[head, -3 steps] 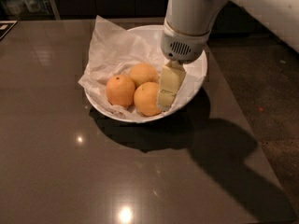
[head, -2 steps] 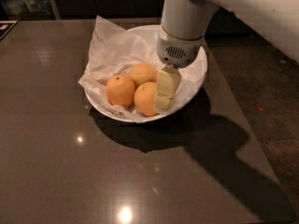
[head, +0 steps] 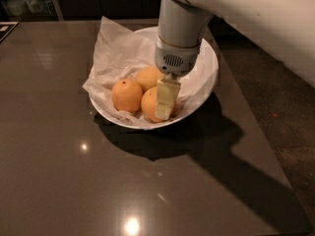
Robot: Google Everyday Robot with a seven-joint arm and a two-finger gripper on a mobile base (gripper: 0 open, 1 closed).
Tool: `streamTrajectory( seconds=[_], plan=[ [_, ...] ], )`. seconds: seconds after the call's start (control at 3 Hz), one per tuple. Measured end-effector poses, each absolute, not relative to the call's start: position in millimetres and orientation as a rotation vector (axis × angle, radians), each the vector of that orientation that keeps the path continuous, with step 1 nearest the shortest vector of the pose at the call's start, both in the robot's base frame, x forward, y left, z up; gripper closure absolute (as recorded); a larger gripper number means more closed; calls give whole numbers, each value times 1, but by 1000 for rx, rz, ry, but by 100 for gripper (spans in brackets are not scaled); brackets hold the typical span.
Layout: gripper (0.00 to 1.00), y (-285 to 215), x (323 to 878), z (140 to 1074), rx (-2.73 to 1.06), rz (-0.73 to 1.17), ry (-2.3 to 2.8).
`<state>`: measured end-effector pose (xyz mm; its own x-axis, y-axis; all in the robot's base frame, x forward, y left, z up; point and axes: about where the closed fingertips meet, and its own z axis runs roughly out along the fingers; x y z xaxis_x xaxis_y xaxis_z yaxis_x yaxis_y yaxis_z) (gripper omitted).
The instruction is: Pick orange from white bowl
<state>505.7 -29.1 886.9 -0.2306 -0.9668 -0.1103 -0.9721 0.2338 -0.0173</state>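
Observation:
The white bowl (head: 209, 77) stands on the dark table, lined with crumpled white paper (head: 118, 53). Three oranges lie in it. The orange (head: 149, 105), yellowish and the largest, is at the front of the bowl. A deeper reddish-orange one with a dark dot (head: 126, 95) is to its left. A paler one (head: 146, 76) is behind. My gripper (head: 165, 112) reaches down into the bowl from above. Its cream-coloured end lies over the right side of the orange and hides that part.
The glossy dark table (head: 74, 171) spreads to the left and front of the bowl. Its right edge (head: 256, 132) runs close by the bowl, with carpeted floor (head: 290, 127) beyond. My white arm (head: 256, 14) spans the upper right.
My gripper has shifted a little to the left and lower, so it now covers more of the front orange. The oranges and bowl have not moved.

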Motion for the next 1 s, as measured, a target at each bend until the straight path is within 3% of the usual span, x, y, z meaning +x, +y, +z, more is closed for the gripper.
streamTrajectory(
  seconds=[1.0],
  plan=[
    [29, -20, 512, 874, -1924, 132, 2397]
  ],
)
